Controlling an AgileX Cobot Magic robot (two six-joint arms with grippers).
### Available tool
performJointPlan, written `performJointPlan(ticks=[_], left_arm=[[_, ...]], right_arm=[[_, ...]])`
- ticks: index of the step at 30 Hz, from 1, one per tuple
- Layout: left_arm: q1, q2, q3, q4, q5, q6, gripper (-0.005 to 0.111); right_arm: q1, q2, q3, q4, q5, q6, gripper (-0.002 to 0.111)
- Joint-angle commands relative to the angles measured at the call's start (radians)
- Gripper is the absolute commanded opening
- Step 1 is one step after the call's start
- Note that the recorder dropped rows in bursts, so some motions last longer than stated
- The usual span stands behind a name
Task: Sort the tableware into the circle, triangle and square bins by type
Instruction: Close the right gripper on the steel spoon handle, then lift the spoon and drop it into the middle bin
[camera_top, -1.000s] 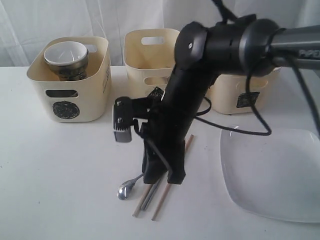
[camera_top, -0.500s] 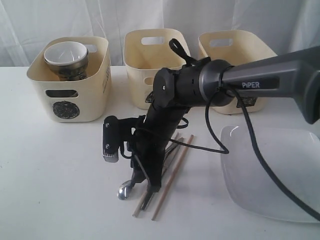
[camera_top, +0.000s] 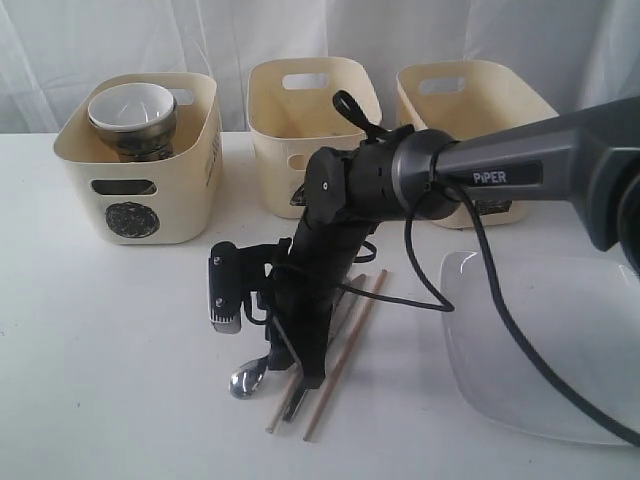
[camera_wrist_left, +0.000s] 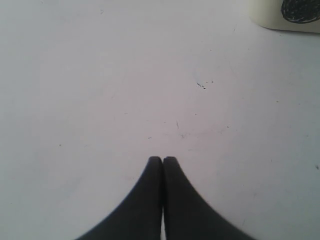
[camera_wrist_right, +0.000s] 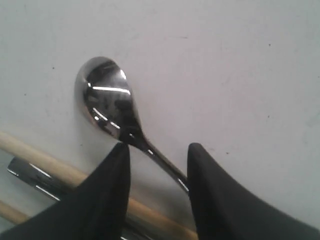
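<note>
The right gripper (camera_wrist_right: 159, 150) was down at the table (camera_top: 100, 350) with its two black fingers parted, straddling the thin neck of the steel spoon (camera_wrist_right: 107, 100); one finger sat right against the neck just behind the spoon's bowl, the other stood clear of it, so the jaws were open around the handle and had not clamped it. The spoon lay flat, bowl up, its handle running back under the gripper across the wooden chopsticks (camera_top: 345, 345) and a flat steel handle (camera_wrist_right: 30, 175) lying beside them; whether that was the knife or the fork could not be told. The left gripper (camera_wrist_left: 162, 160) hung over bare tabletop with its fingers pressed together and nothing between them. To the right of the cutlery lay the large white square plate (camera_top: 540, 340). Along the back stood the three cream bins: the circle bin (camera_top: 140, 200) on the left held a white bowl (camera_top: 133, 105) nested on top of a steel vessel (camera_top: 140, 142), while the middle bin (camera_top: 300, 100) and the right bin (camera_top: 475, 95) had their front marks largely hidden behind the arm.
</note>
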Motion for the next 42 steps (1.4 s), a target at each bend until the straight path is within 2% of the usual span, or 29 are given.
performJointPlan(ticks=[1,11,13,17,32,36,38,42], left_arm=[[-0.001,-0.005,0.006,-0.008,0.028,-0.002,0.0],[-0.001,-0.005,0.006,-0.008,0.028,-0.002,0.0],[-0.001,-0.005,0.006,-0.008,0.028,-0.002,0.0],[-0.001,-0.005,0.006,-0.008,0.028,-0.002,0.0],[-0.001,-0.005,0.006,-0.008,0.028,-0.002,0.0],[-0.001,-0.005,0.006,-0.008,0.028,-0.002,0.0],[-0.001,-0.005,0.006,-0.008,0.028,-0.002,0.0],[-0.001,-0.005,0.006,-0.008,0.028,-0.002,0.0]], right_arm=[[0.0,0.004,0.009,-0.001,-0.004,-0.012,0.036],[0.0,0.052,0.009,0.003,0.021,-0.015,0.035],[0.0,0.052,0.009,0.003,0.023,-0.015,0.028],[0.0,0.052,0.009,0.003,0.023,-0.015,0.0],[0.0,0.005,-0.048,0.007,-0.059,-0.019,0.0],[0.0,-0.085,-0.089,0.007,-0.087,0.116,0.0],[0.0,-0.135,-0.103,0.007,-0.142,0.193,0.0],[-0.002,-0.233,-0.124,0.004,-0.431,0.285,0.0]])
